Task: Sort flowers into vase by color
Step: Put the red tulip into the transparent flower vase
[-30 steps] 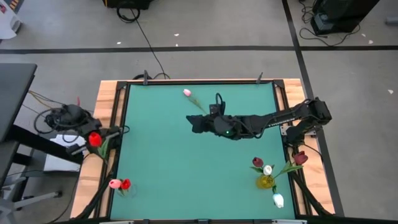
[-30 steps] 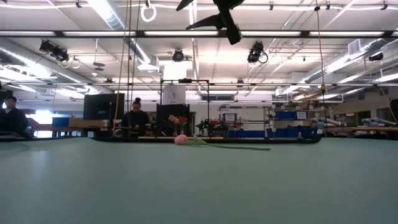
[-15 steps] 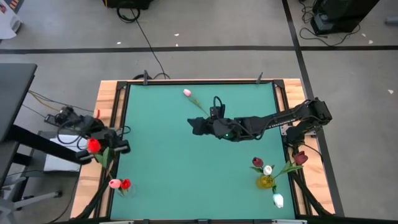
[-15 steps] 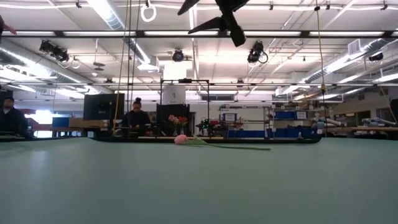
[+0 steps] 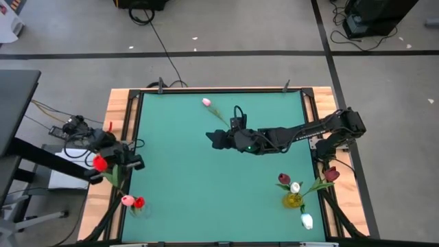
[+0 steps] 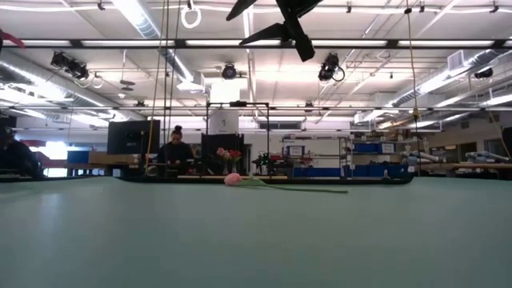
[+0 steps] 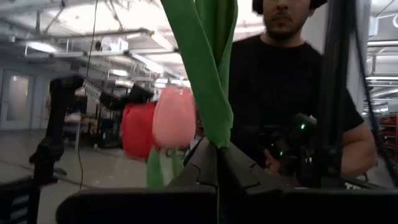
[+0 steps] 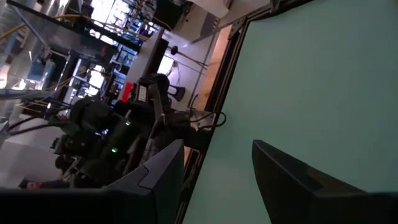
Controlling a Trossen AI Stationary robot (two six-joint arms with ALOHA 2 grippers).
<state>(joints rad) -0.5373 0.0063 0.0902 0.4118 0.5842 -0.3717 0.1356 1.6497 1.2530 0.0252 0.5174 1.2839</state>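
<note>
My left gripper (image 5: pixel 118 165) is over the table's left edge, shut on a red tulip (image 5: pixel 101 163). Just toward the near edge stands a small vase with a pink and a red tulip (image 5: pixel 130 202), whose heads (image 7: pixel 163 119) show left of centre in the left wrist view. My right gripper (image 5: pixel 215 137) hovers open above mid-table, high in the low view (image 6: pixel 276 22). A pink tulip (image 5: pixel 206 103) lies flat near the far edge (image 6: pixel 233 179). At the near right, a yellow vase (image 5: pixel 293 200) holds maroon and white tulips. My left gripper pinches the red tulip's green stem and leaf (image 7: pixel 217 134) between its two shut fingers (image 7: pixel 202 163). The flower is lifted clear of the table. Its leaf rises past the fingers in the wrist view, and the red head sits off to the table's left of the gripper.
A white tulip head (image 5: pixel 306 221) and a maroon one (image 5: pixel 331 174) lean out beside the yellow vase. Wooden rails (image 5: pixel 118 120) frame the green mat. A person (image 7: pixel 292 81) stands beyond the table's left side, and others sit far behind (image 6: pixel 174 150).
My left gripper has carried the red tulip a short way toward the near edge, closer to the vase with the pink and red tulips, and stayed shut. My right gripper has drifted slightly toward the near edge and stayed open.
</note>
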